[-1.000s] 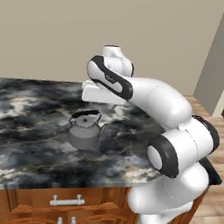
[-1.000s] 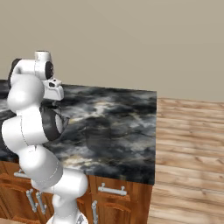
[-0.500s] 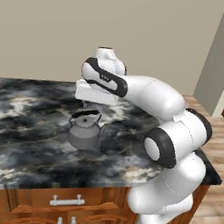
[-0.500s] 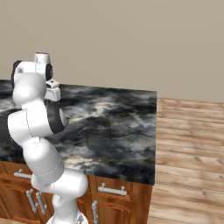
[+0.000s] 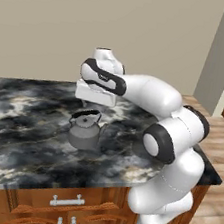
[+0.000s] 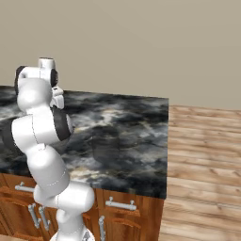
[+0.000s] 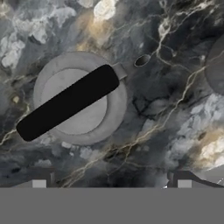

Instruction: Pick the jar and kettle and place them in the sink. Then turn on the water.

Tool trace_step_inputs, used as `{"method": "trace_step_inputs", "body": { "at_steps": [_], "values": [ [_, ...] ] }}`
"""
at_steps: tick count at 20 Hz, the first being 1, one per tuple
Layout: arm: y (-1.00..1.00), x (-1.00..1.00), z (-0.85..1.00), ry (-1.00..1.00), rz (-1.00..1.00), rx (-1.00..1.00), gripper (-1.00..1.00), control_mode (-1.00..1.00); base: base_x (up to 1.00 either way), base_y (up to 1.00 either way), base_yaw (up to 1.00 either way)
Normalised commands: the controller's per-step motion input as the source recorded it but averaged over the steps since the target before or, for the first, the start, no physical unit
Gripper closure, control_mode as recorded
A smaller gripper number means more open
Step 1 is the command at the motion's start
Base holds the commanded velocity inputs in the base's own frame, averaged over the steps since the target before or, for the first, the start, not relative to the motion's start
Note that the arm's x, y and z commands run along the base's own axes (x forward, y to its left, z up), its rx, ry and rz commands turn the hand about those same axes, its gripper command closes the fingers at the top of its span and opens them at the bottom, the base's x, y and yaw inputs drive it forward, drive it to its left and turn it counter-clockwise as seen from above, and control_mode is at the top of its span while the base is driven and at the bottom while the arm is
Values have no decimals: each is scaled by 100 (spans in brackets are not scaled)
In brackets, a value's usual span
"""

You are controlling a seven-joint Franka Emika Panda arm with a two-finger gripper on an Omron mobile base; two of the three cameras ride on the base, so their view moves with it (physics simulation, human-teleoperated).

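**Open end effector poised above the kettle on the counter**

The end effector (image 7: 111,179) points straight down with its jaws spread wide and nothing between them; the two dark fingertips (image 7: 39,179) rise at the lower edge of the hand view. The kettle (image 5: 85,131) stands upright on the counter (image 5: 24,137), apart from the fingers, directly beneath the hand and offset toward the upper left of the hand view. Seen from above, the kettle's black handle (image 7: 68,103) crosses the lid as a diagonal bar, and its spout points away to one side. The coming move, by judgement, calls for centring over the kettle and turning the wrist so the jaws close across that bar rather than along it. Around the kettle spreads dark veined marble. Below the counter edge are wooden cabinet fronts (image 5: 39,210) with metal pulls; behind it a plain beige wall (image 5: 71,22), and beside it a plank floor (image 6: 202,155).
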Motion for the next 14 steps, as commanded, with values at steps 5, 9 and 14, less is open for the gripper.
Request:
{"method": "trace_step_inputs", "body": {
  "at_steps": [5,9,14],
  "values": [
    [2,12,0,6,-15,-6,-100,-100,0,0,0],
    [3,21,0,3,-10,-3,-100,-100,0,0,0],
    [12,36,-9,0,-2,-1,-100,-100,0,0,0]
  ]
}}
